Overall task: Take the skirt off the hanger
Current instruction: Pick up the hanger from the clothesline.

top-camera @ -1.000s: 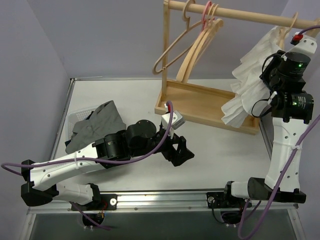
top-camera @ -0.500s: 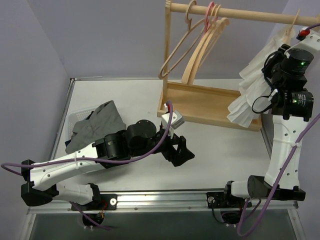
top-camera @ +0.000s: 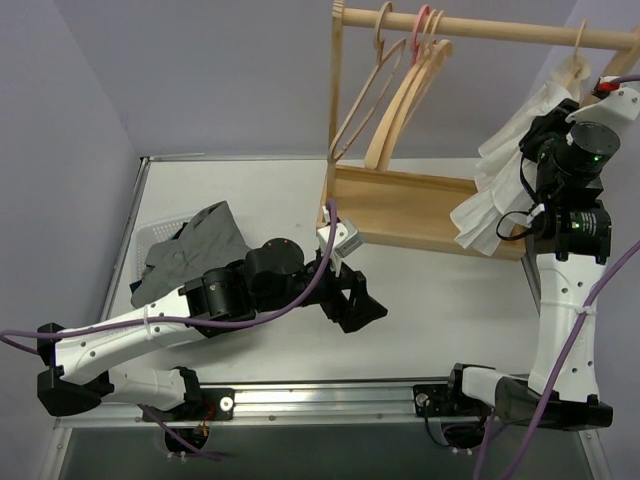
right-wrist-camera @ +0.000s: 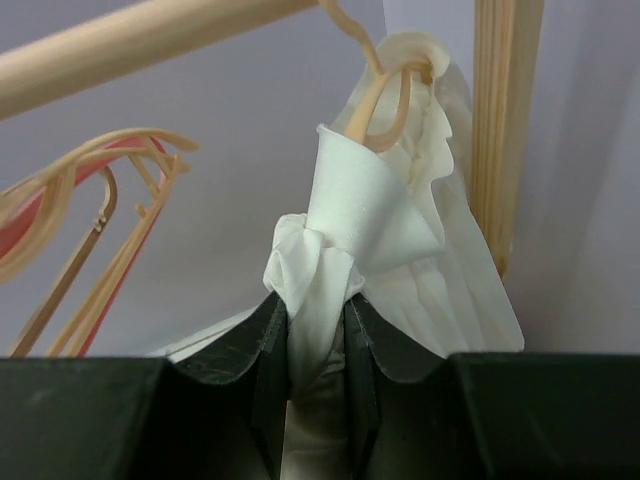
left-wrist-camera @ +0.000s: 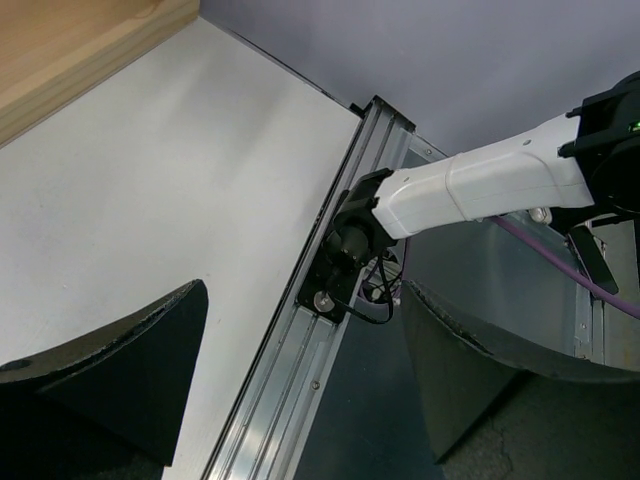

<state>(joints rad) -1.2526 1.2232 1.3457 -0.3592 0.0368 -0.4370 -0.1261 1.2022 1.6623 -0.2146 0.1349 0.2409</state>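
Observation:
No long pleated grey skirt hangs on any hanger. A dark grey garment (top-camera: 195,250) lies crumpled at the far left; I cannot tell whether it is the skirt. My right gripper (right-wrist-camera: 316,310) is shut on a bunch of the white ruffled blouse (right-wrist-camera: 370,215), just below the hook of its pale wooden hanger (right-wrist-camera: 385,95). From above, this gripper (top-camera: 545,125) is at the rail's right end, against the blouse (top-camera: 500,190). My left gripper (top-camera: 355,305) is open and empty over the table; its wrist view (left-wrist-camera: 300,300) shows the table edge, the rail, my right arm and a corner of the rack.
A wooden rack with a tray base (top-camera: 420,205) and a top rail (top-camera: 480,28) stands at the back. Empty wooden hangers (top-camera: 395,100) and a pink hanger (top-camera: 425,20) hang at its left end. The grey garment rests in a white basket (top-camera: 150,235).
The right gripper has moved the blouse only slightly. The rack and its empty hangers have shifted and swung. The left arm has barely moved.

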